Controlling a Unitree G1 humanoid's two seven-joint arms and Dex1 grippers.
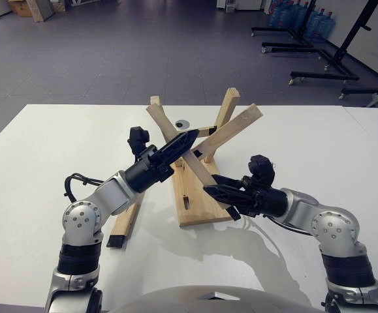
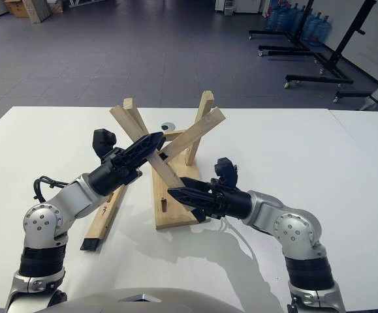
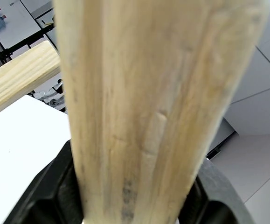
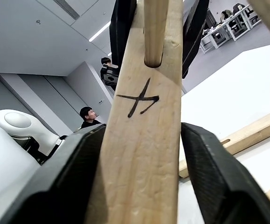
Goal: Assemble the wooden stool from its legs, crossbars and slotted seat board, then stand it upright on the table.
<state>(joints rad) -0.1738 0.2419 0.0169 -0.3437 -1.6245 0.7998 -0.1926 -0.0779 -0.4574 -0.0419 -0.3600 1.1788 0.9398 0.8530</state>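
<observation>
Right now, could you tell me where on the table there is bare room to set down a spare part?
The table is bare along its left side, beyond the loose leg, and across its right side, past the right arm's fingers. The middle is crowded with the seat board, the crossed legs and the left arm's fingers.

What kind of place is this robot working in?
Likely a robotics lab or workshop hall: a white table on open grey flooring, black wheeled stands and blue water jugs along the far wall.
</observation>
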